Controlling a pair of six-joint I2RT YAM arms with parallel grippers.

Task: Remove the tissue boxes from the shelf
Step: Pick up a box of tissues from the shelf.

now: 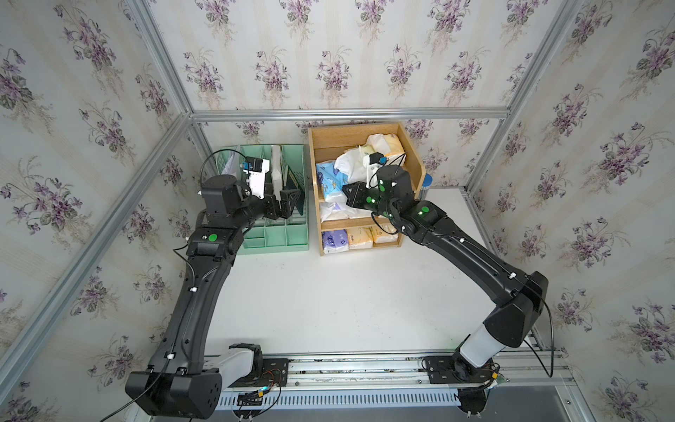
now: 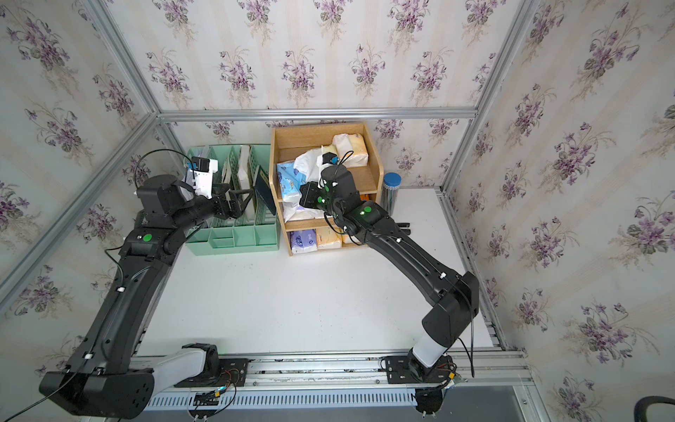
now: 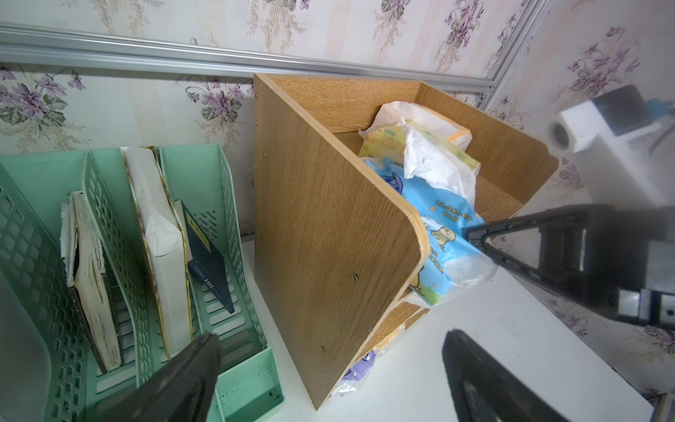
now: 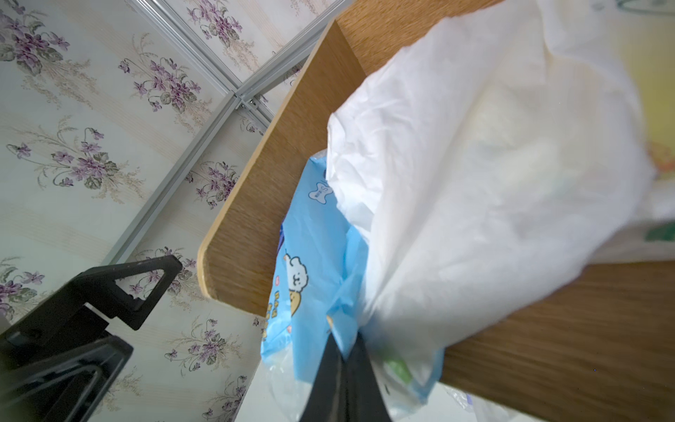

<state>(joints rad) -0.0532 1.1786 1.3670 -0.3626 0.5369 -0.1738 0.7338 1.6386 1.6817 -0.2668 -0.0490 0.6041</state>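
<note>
Now R gripper (image 4: pixel 343 352) pinched shut on blue pack (image 4: pixel 310 277) wrapper at shelf (image 4: pixel 263 204) front; pack's long axis runs inward, so pull outward. L gripper (image 1: pixel 283 207) wide open, empty, farther off.

Cream striped wallpaper printed with purple violet bouquets (image 1: pixel 328 54) covers the back wall and both side walls, filling the upper half and the outer edges of both top views. Silver aluminium frame bars (image 1: pixel 347 114) cross the middle of the frame and slant up along the wall corners. A plain white tabletop (image 1: pixel 347 299) fills the lower centre, evenly lit, edged at the bottom by a silver metal rail (image 1: pixel 347 369).
</note>
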